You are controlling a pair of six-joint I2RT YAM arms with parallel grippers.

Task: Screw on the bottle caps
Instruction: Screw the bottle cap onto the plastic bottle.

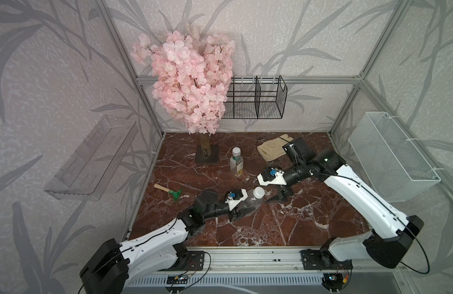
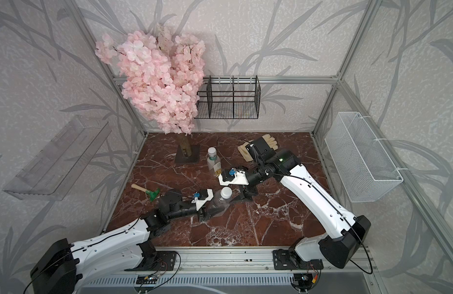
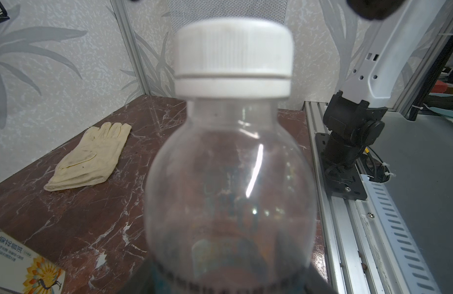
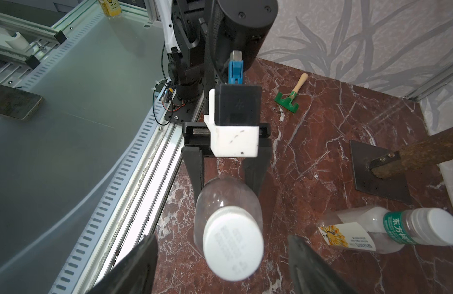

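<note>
- While the left gripper (image 4: 226, 178) clamps the rounder bottle (image 4: 228, 201) by its lower body, we see that bottle tilted, with its neck pointing at the right gripper (image 4: 220, 241).
- We find the right gripper open and holding nothing. Its fingers (image 4: 141, 262) stand on either side of the white cap (image 3: 233, 58), with a clear gap on each side.
- That white cap sits on the rounder bottle's neck; we cannot tell how tightly it is screwed down.
- Beyond the right gripper, the green-banded bottle (image 1: 236, 161) stands upright on the surface (image 1: 309, 224), touching neither gripper. We see the second cap (image 1: 236, 150) on its top.
- Behind the right gripper's arm a pale glove (image 1: 270, 150) lies flat.
- Off to the outer side of the left gripper lies a small green rake (image 1: 169, 191), well apart from both bottles.
</note>
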